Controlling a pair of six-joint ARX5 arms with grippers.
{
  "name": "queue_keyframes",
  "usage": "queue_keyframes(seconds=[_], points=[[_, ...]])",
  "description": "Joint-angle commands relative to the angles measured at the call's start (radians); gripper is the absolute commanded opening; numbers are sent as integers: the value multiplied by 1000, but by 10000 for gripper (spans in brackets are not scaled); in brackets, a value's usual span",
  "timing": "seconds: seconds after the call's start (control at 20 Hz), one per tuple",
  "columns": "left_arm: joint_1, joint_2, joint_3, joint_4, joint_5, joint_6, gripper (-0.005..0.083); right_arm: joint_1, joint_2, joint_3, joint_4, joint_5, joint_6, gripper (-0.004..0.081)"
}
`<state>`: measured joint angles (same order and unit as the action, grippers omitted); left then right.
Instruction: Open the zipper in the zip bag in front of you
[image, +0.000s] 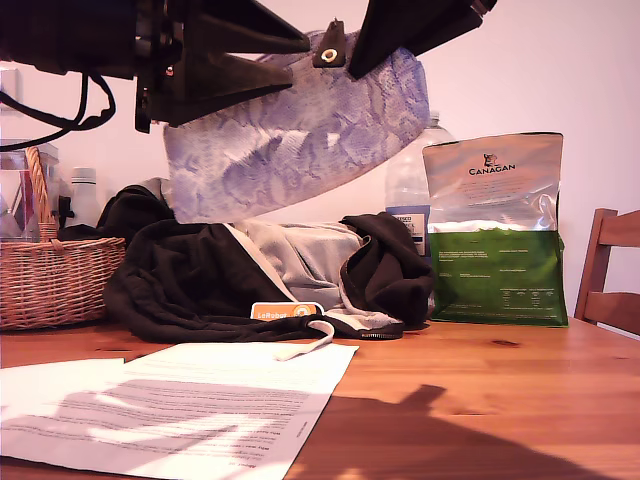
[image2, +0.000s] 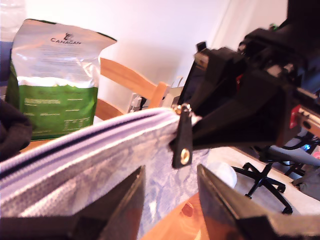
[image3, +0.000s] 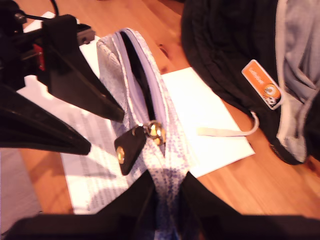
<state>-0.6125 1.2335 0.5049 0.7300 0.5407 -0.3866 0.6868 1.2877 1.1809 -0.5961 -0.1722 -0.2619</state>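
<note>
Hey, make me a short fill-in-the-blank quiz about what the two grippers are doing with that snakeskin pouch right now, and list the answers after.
1. The zip bag is held ____ the table, not resting on it.
2. My second gripper is ____ on the zip bag.
3. The zipper is partly ____, a dark gap showing beyond the pull tab.
4. In the exterior view, the Canagan bag stands on the ____ side.

Answers: above; shut; open; right
</note>
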Motion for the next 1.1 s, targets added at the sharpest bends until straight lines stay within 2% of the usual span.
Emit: queue_keyframes(seconds=[0.0, 0.2, 0.5, 0.95, 1.05], points=[[1, 27, 1, 12, 2, -3, 292, -2, 8, -18, 19, -6, 5, -10], [1, 35, 2, 62, 26, -18, 292, 0, 8, -18, 26, -13, 5, -10], [-1, 37, 7, 58, 28, -30, 289, 3, 8, -18, 44, -38, 5, -10], [-6, 37, 16, 105, 55, -70, 283, 41, 8, -18, 46, -39, 4, -10], [-8, 37, 16, 100, 54, -70, 223, 48, 8, -18, 50, -38, 4, -10]])
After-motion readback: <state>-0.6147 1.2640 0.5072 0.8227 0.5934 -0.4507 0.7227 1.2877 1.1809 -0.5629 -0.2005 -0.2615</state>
